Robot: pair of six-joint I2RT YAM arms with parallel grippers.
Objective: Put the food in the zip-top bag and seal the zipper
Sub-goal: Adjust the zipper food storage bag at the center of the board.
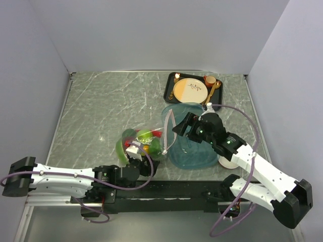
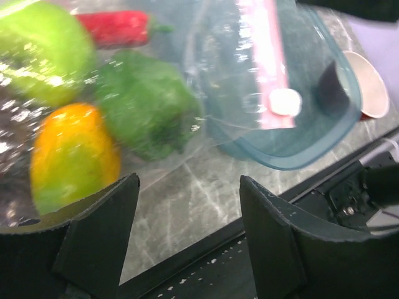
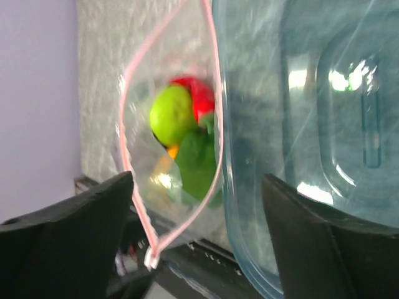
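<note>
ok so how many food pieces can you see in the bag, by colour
green: 4, a light green piece, a dark green pepper, a dark green round piece and a long green piece
red: 1, a red pepper
orange: 1, an orange piece
total: 6 seen in the bag; more may be hidden

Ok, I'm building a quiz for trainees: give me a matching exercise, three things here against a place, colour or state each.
1 bag
2 plate
3 oval tray

A see-through teal
B mouth open, food inside
C on a black tray, far side

Pairs: 1-B, 2-C, 3-A
</note>
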